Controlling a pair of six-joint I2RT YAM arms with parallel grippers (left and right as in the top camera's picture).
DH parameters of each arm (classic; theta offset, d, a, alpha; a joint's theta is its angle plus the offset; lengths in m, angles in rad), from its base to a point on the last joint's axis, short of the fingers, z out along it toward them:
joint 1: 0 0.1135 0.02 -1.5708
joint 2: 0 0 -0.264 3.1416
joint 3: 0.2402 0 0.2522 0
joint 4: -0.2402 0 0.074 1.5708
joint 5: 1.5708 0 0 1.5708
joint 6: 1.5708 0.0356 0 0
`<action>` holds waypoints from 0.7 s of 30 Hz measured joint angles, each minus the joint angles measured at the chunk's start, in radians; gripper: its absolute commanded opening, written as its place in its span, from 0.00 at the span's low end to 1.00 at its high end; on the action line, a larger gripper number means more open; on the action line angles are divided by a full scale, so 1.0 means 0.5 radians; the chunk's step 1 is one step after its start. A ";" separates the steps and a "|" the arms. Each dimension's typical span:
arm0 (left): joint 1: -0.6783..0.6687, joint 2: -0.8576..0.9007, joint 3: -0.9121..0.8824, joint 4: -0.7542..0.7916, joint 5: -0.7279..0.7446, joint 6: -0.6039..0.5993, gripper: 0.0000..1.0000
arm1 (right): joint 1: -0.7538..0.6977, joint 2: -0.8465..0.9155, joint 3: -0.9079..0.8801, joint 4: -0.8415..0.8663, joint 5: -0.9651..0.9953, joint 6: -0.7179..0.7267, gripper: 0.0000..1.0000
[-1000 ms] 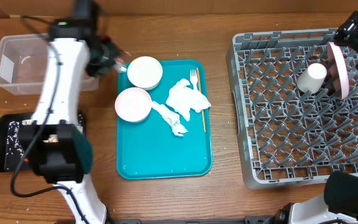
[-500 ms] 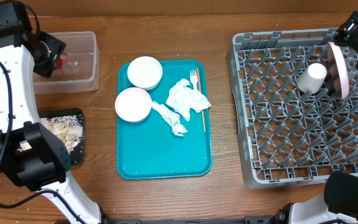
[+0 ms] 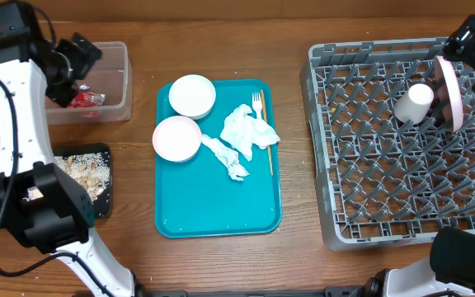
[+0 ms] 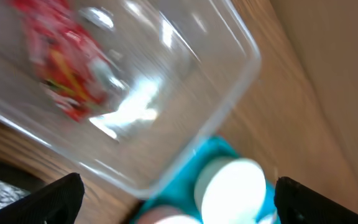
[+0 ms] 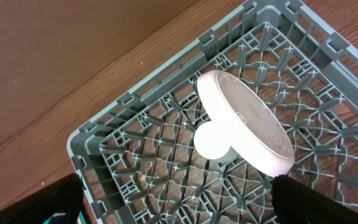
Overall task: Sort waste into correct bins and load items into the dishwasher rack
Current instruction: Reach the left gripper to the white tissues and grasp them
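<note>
My left gripper (image 3: 77, 56) hangs open over the clear tub (image 3: 114, 78), with nothing between its fingers (image 4: 48, 199). The small red wrapper (image 3: 86, 99) (image 4: 67, 68) lies loose inside that tub (image 4: 185, 93). On the teal tray sit two white bowls (image 3: 192, 95) (image 3: 177, 138), crumpled napkins (image 3: 246, 130), a white fork (image 3: 258, 103) and a wooden stick (image 3: 269, 155). The black tray (image 3: 23, 194) holds beige scraps (image 3: 85, 173). In the grey rack (image 3: 386, 165) a plate (image 3: 449, 91) (image 5: 247, 121) stands on edge beside a cup (image 3: 413, 103) (image 5: 211, 142). My right gripper (image 3: 471, 49) is open above the rack's far corner.
The teal tray (image 3: 217, 206) lies between the bins and the rack. A brown cardboard wall runs along the table's far edge. Bare wooden table shows in front of the tray and between tray and rack.
My left arm swung from the teal tray to the clear tub and its jaws opened; the red wrapper dropped from them into the tub. The right arm has not moved.
</note>
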 measured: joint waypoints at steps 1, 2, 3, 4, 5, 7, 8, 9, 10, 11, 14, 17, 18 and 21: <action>-0.048 -0.022 0.000 -0.036 0.021 0.056 1.00 | -0.001 0.000 0.000 -0.001 0.000 0.000 1.00; -0.108 -0.050 0.000 -0.076 0.032 0.112 1.00 | 0.000 0.000 0.000 -0.002 -0.001 0.000 1.00; -0.181 -0.083 0.000 -0.127 0.037 0.166 1.00 | 0.000 0.000 0.000 0.001 0.000 0.000 1.00; -0.264 -0.116 0.001 -0.186 0.037 0.211 1.00 | 0.000 0.000 0.000 0.000 0.001 -0.001 1.00; -0.356 -0.147 0.005 -0.247 0.034 0.245 1.00 | 0.000 0.000 0.000 0.001 0.000 -0.002 1.00; -0.605 -0.197 0.013 -0.382 0.002 0.287 1.00 | 0.000 0.000 0.000 0.000 0.000 0.000 1.00; -0.693 -0.203 0.014 -0.430 -0.015 0.287 1.00 | 0.000 0.000 0.000 -0.001 -0.001 -0.001 1.00; -0.806 -0.203 0.012 -0.486 -0.050 0.282 1.00 | 0.000 0.000 0.000 -0.001 0.000 -0.001 1.00; -0.916 -0.202 -0.006 -0.520 -0.098 0.244 1.00 | 0.000 0.000 0.000 0.000 0.000 0.000 1.00; -1.012 -0.201 -0.038 -0.538 -0.143 0.201 1.00 | 0.000 0.000 0.000 0.000 0.001 0.001 1.00; -1.258 -0.195 -0.202 -0.516 -0.262 0.034 1.00 | 0.000 0.000 0.000 -0.001 0.000 -0.001 1.00; -1.407 -0.156 -0.405 -0.363 -0.327 -0.127 1.00 | 0.000 0.000 0.000 -0.001 0.000 0.000 1.00; -1.440 -0.139 -0.471 -0.314 -0.342 -0.172 1.00 | 0.000 0.000 0.000 -0.001 0.000 0.000 1.00; -1.509 -0.104 -0.674 -0.107 -0.374 -0.272 1.00 | 0.000 0.000 0.000 0.000 0.000 0.001 1.00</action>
